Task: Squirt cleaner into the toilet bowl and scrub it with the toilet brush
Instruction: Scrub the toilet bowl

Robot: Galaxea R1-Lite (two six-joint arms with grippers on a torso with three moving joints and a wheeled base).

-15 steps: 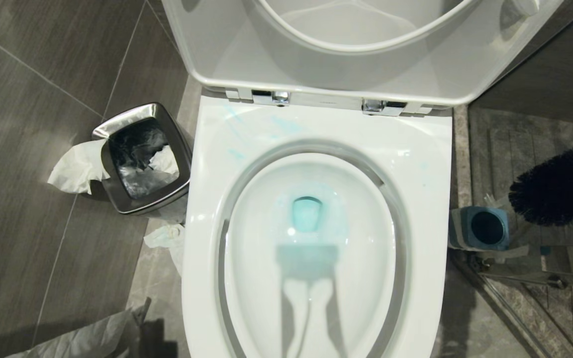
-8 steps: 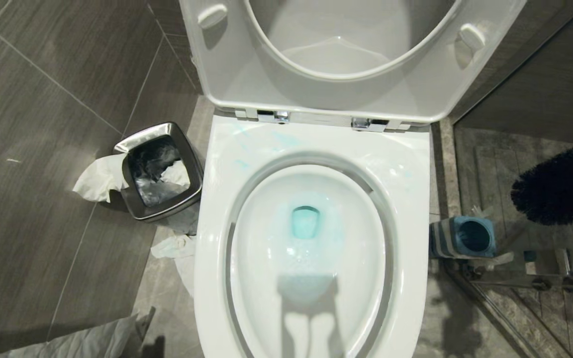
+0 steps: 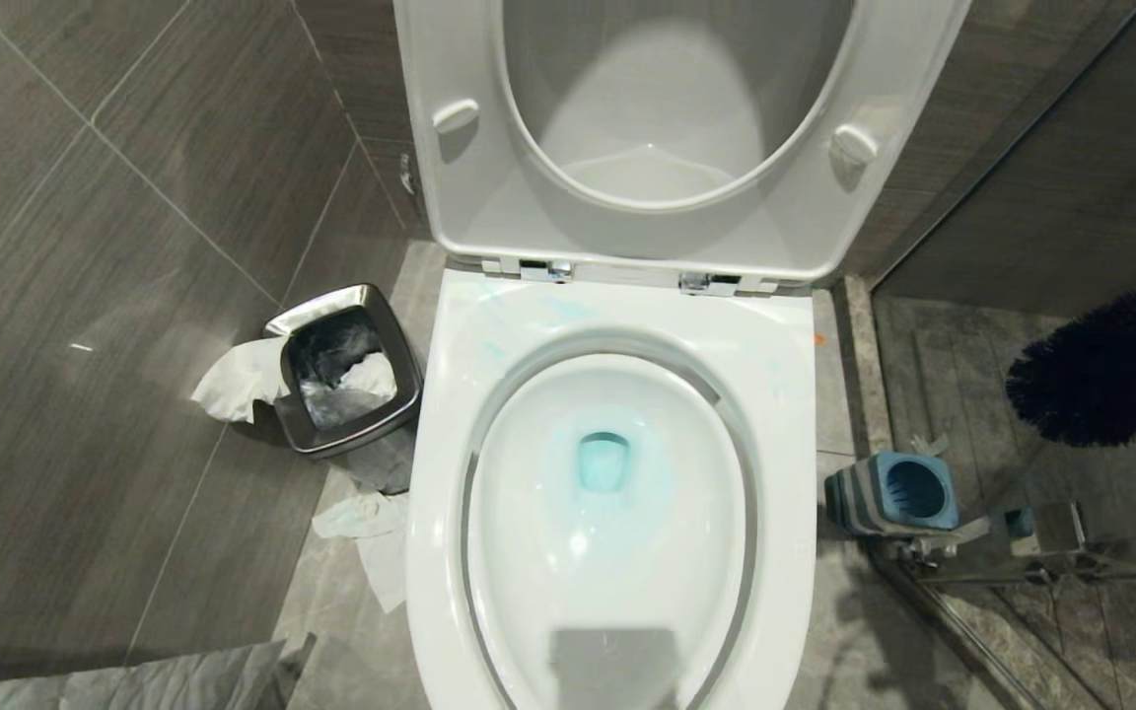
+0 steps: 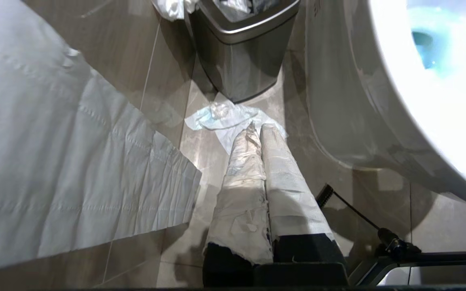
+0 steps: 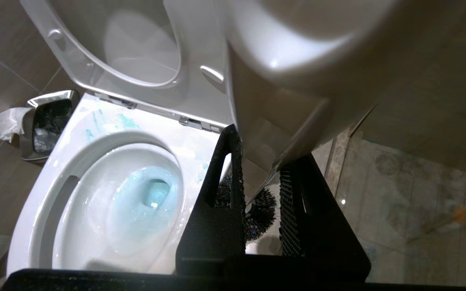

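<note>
One end effector matters: the right end effector (image 5: 257, 202), clenched on the toilet brush (image 3: 1105, 370), carries its bristles right of the toilet bowl (image 3: 785, 335); handle runs toward it. Left end effector (image 4: 257, 133) parked, closed.

A: Left wrist view, contents?
B: Left gripper (image 4: 262, 128), fingers (image 4: 243, 190) wrapped in pale paper, pressed together, above the tiled floor (image 4: 168, 93). Crumpled tissue (image 4: 221, 117) beyond the tips. Steel waste bin (image 4: 241, 52) behind it.
A: Either side?
B: White paper sheet (image 4: 63, 173) one side; toilet bowl (image 4: 411, 105) opposite, turquoise cleaner (image 4: 443, 44) inside.
</note>
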